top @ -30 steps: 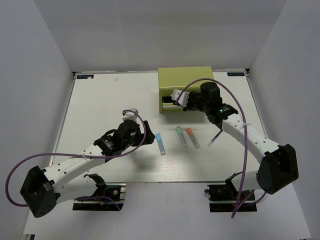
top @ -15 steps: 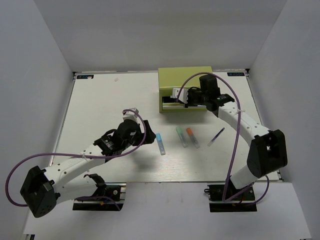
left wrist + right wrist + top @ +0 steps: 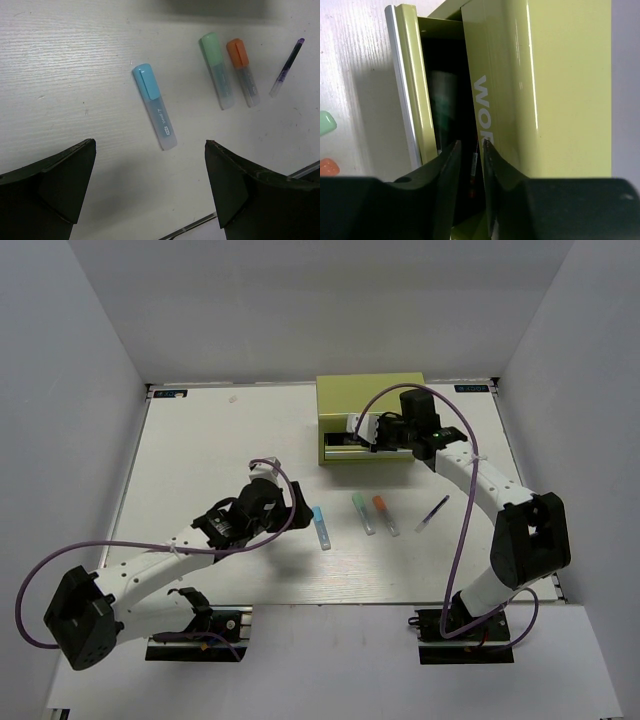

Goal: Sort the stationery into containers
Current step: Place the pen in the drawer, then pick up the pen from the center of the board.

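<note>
While the left arm's jaws hang wide open and empty above the desk, the blue marker lies on it just below them, with the green marker, orange marker and purple pen lined up beside it. Over at the olive tool chest, the right arm's jaws sit nearly pinched together at its pulled-out drawer; whether they hold anything thin, I cannot tell.

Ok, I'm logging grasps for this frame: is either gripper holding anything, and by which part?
The left gripper holds nothing, open above the blue marker. The right gripper cannot be told: fingers nearly shut at the drawer, gap too dark.
</note>
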Robot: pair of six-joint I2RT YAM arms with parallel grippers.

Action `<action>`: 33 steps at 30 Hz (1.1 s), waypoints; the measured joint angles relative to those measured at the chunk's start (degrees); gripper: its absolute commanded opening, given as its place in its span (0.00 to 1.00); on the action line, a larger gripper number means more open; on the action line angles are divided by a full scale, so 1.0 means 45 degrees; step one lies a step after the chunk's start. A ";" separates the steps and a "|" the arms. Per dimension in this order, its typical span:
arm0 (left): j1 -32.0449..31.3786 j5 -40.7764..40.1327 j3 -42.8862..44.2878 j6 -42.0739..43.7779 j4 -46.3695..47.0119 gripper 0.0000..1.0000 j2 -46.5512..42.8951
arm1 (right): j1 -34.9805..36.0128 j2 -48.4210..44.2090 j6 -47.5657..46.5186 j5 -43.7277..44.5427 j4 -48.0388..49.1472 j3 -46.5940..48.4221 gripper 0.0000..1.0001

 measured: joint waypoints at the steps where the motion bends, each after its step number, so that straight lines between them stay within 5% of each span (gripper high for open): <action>1: 0.0000 0.0000 0.0000 0.0010 0.0015 1.00 0.0049 | -0.0010 0.0000 0.0039 0.0015 0.0019 0.0000 0.34; 6: 0.0000 0.0039 0.0024 0.0097 0.0073 1.00 0.0291 | -0.0068 0.0000 0.0185 0.0024 0.0019 0.0000 0.33; 8: 0.0000 0.0063 0.0024 0.0097 0.0083 1.00 0.0374 | -0.0097 -0.0024 0.0248 0.0015 -0.0039 0.0000 0.22; 9: 0.0000 0.0097 0.0024 0.0121 0.0083 1.00 0.0423 | -0.0117 -0.0063 0.0287 0.0000 -0.0136 0.0010 0.04; 10: 0.0000 0.0102 0.0024 0.0136 0.0083 1.00 0.0432 | -0.0141 -0.0126 0.0403 -0.0034 -0.0287 0.0019 0.00; 17: 0.0000 0.0146 0.0024 0.0209 0.0199 1.00 0.0442 | -0.1287 -0.1923 -0.1836 -0.2307 -0.4838 0.0704 0.00; 18: 0.0000 0.0146 0.0024 0.0209 0.0228 1.00 0.0452 | -0.1409 -0.2263 -0.2380 -0.2574 -0.5712 0.0714 0.11; 23: 0.0000 0.0272 0.0024 0.0219 0.0437 1.00 0.0719 | -0.1477 -0.3492 -0.4095 -0.2856 -0.8315 -0.0729 0.31; 24: 0.0000 0.0301 0.0024 0.0223 0.0461 1.00 0.0777 | -0.1491 -0.3638 -0.4274 -0.2773 -0.8646 -0.1229 0.44; 25: 0.0000 0.0340 0.0024 0.0223 0.0461 1.00 0.0821 | -0.1535 -0.3721 -0.4425 -0.2715 -0.8888 -0.1651 0.90; 29: 0.0000 0.0398 0.0024 0.0238 0.0491 1.00 0.0894 | -0.1787 -0.3706 -0.5217 -0.2297 -0.9816 -0.2851 0.90; 33: 0.0000 0.0461 0.0024 0.0238 0.0495 1.00 0.0889 | -0.2055 -0.3419 -0.5824 -0.1962 -1.0117 -0.3084 0.76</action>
